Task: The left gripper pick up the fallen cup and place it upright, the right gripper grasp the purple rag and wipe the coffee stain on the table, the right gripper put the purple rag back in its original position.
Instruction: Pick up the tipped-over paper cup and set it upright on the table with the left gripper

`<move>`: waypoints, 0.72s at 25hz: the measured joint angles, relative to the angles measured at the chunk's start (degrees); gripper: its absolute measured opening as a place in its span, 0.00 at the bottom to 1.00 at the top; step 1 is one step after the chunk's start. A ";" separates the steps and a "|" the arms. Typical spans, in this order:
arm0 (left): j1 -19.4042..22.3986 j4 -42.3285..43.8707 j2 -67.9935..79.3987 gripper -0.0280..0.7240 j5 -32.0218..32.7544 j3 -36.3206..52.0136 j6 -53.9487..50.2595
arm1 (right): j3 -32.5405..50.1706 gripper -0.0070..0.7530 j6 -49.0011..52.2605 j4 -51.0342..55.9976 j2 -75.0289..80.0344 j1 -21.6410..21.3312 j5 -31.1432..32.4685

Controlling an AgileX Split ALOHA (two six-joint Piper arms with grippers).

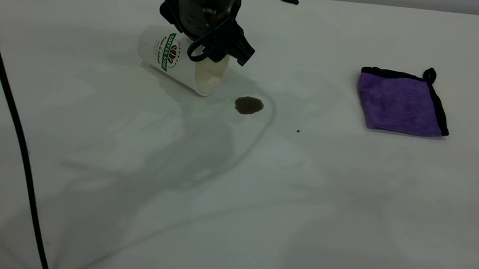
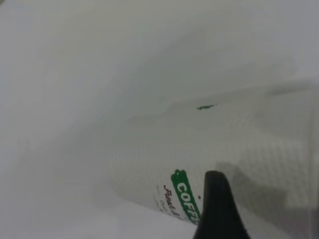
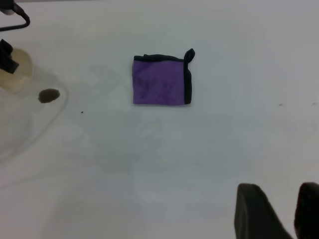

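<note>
A black cable (image 1: 6, 97) runs down the far left of the white worktop (image 1: 230, 206), well left of the cup (image 1: 180, 61). The cup lies on its side on the worktop, base pointing left and away, cream mouth facing right and toward the camera, green band logo up on its flank. The left tool (image 1: 213, 47) hangs directly over the cup, low on its mouth end, its black body and cable loops covering the upper rim. In the left wrist view one black finger (image 2: 217, 209) sits against the cup's (image 2: 224, 159) ribbed wall beside the green band; whether the tool is pinching the cup or merely spread around it I cannot tell. Just right of the cup's mouth, and a little nearer the camera, is the stain (image 1: 249, 105), a dark brown roundish blot, apart from the rim. Right of that lies a tiny dark speck (image 1: 298, 131). Well right of the cup, the rag (image 1: 401, 104) lies flat on the worktop, purple with black trim and a small loop at its far right corner. The right tool (image 3: 279, 211) shows only in its own wrist view, held above bare worktop well apart from the rag (image 3: 160, 82), its two dark fingers spread with a gap between them and nothing in it
</note>
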 joint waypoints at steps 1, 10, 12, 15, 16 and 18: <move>0.00 0.37 0.37 0.75 0.00 -0.05 0.01 | 0.00 0.32 0.00 0.00 0.00 0.00 0.00; -0.02 7.50 4.01 0.70 7.76 -0.17 -5.34 | 0.00 0.32 0.00 0.00 0.00 0.00 0.00; -0.02 8.36 4.41 0.62 8.67 -0.17 -5.73 | 0.00 0.32 0.00 0.00 0.00 0.00 0.00; -0.02 9.33 4.41 0.36 10.84 -0.17 -5.79 | 0.00 0.32 0.00 0.00 0.00 0.00 0.00; -0.02 9.88 4.41 0.27 12.24 -0.23 -5.53 | 0.00 0.32 0.00 0.00 0.00 0.00 0.00; -0.02 10.16 3.79 0.11 16.01 -0.45 -4.18 | 0.00 0.32 0.00 0.00 0.00 0.00 0.00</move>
